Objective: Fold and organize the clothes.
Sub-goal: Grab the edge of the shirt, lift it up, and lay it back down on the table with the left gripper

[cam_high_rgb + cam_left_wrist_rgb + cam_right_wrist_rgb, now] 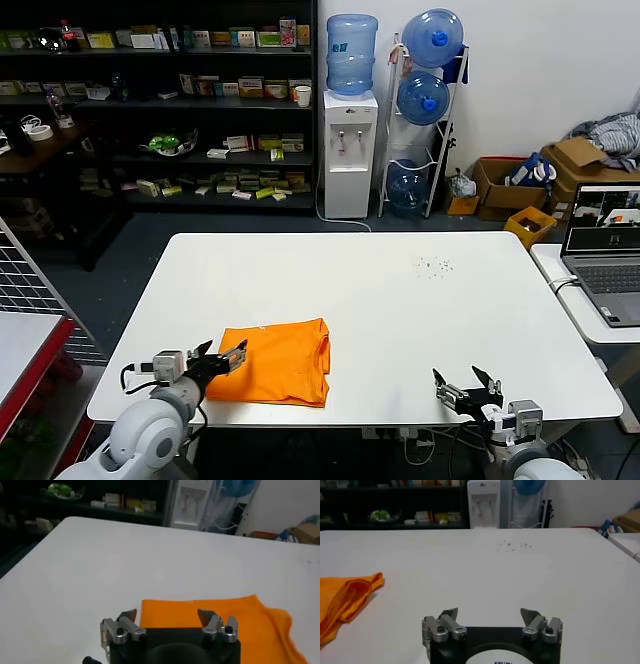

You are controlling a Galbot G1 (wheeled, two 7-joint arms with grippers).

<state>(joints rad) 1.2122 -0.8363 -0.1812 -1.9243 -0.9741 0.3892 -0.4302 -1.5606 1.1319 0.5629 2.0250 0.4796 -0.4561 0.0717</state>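
Soft matt orange cloth T-shirt point(272, 362); smooth white table point(400, 310)

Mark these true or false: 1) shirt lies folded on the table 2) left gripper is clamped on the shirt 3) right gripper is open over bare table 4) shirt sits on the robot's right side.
1) True: the orange T-shirt lies folded on the white table.
2) False: the left gripper is open at the shirt's near left edge, holding nothing.
3) True: the right gripper is open near the front edge, apart from the shirt.
4) False: it lies on the robot's left side.
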